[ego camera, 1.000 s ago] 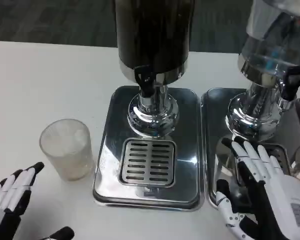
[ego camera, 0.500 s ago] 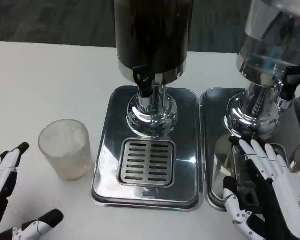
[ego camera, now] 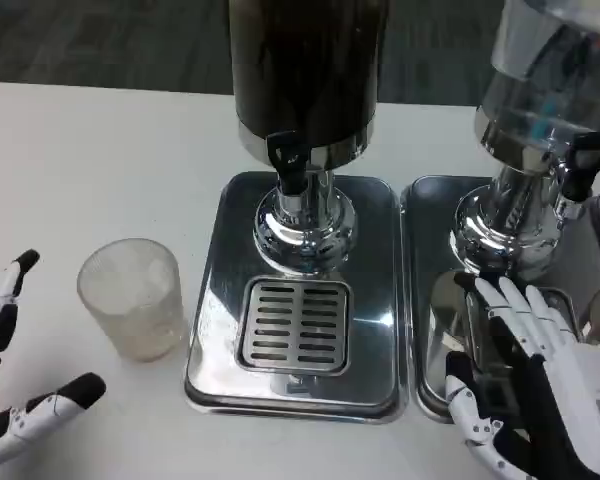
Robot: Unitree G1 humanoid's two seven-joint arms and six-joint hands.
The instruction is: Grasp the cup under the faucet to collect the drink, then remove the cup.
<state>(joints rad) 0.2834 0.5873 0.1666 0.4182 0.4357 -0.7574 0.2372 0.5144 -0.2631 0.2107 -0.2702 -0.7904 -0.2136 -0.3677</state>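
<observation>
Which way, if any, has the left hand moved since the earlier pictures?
Yes. The left hand has moved left, away from the cup, its fingers closing slightly.

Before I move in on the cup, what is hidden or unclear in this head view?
- Left robot hand: palm cut off by the left edge.
- Right robot hand: covers the right tray's grate.
- Dark dispenser: top cropped.
- Cup: frosted, contents unreadable.

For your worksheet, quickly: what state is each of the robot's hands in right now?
Left hand: open, fingers spread, holding nothing, beside the clear frosted plastic cup.
Right hand: open, holding nothing.
</observation>
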